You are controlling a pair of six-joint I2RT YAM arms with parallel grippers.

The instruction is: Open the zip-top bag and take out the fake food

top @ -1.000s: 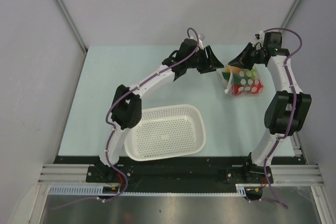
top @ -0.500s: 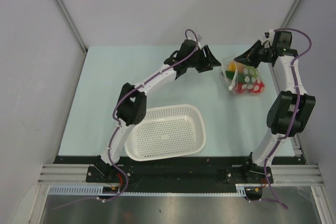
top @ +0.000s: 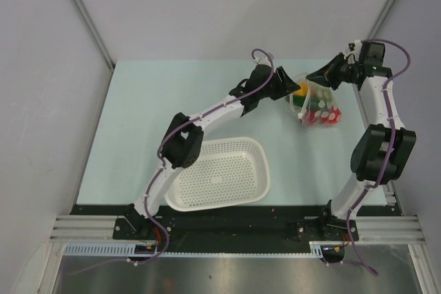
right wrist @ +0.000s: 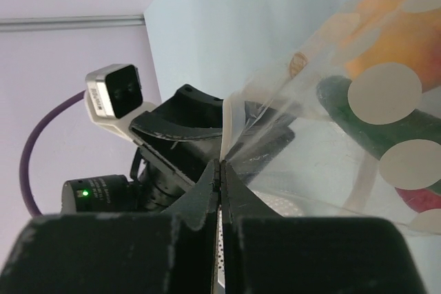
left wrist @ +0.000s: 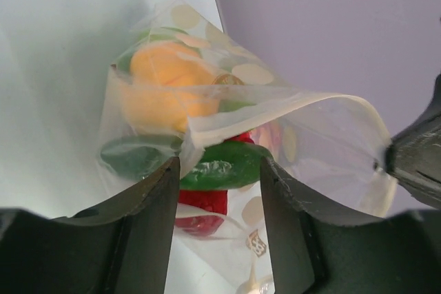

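Overhead: zip-top bag lies on the table, upper right of frame, between the two gripper heads. Fake food is inside it, with red and green showing through dotted film. White perforated basket at lower centre, well apart from the bag.

Right gripper: fingers pressed together, pinching the bag's upper edge. Its own wrist view shows the film clamped in the gripper and stretched away toward the right of frame.

Left gripper: at the bag's left side. Its wrist view shows the gripper spread, the bag mouth just ahead and one lip folded across the gap. Cannot tell whether either finger touches the film.

Seen through the plastic: orange piece upper left, dark green piece below it, red piece lower centre
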